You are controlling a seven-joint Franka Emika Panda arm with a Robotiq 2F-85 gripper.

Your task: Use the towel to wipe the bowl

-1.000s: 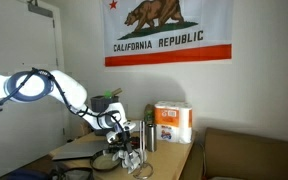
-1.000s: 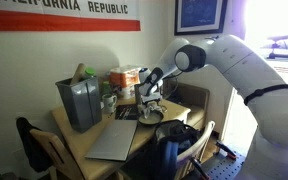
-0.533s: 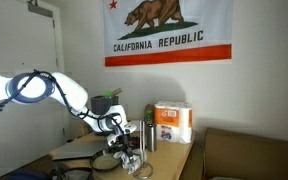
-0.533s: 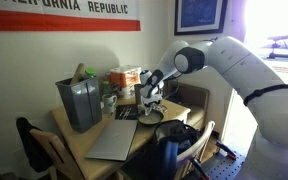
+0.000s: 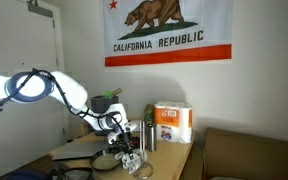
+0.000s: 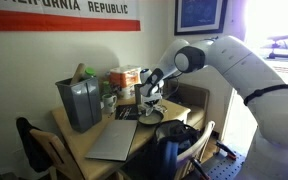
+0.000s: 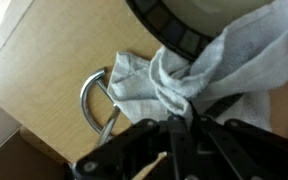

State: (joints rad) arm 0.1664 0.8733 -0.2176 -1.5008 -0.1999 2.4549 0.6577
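Observation:
The wrist view shows the crumpled grey-white towel [image 7: 174, 75] on the wooden table, partly draped over the dark rim of the bowl [image 7: 169, 30] at the top. My gripper [image 7: 187, 115] is shut on a raised fold of the towel, with both black fingers pinching it. In both exterior views the gripper [image 5: 132, 157] [image 6: 150, 106] points down at the table's near corner, just over the pale towel [image 5: 139, 166] beside the dark bowl [image 6: 149, 117].
A metal ring [image 7: 92, 95] lies beside the towel near the table edge. On the table stand a closed laptop [image 6: 114, 140], a grey bin [image 6: 81, 103], a paper-towel pack [image 5: 172, 123] and a metal bottle [image 5: 149, 135]. A dark backpack [image 6: 179, 140] sits on a chair beside the corner.
The jaws have closed from wide open onto a fold of the towel. The arm has stayed almost in place over the towel.

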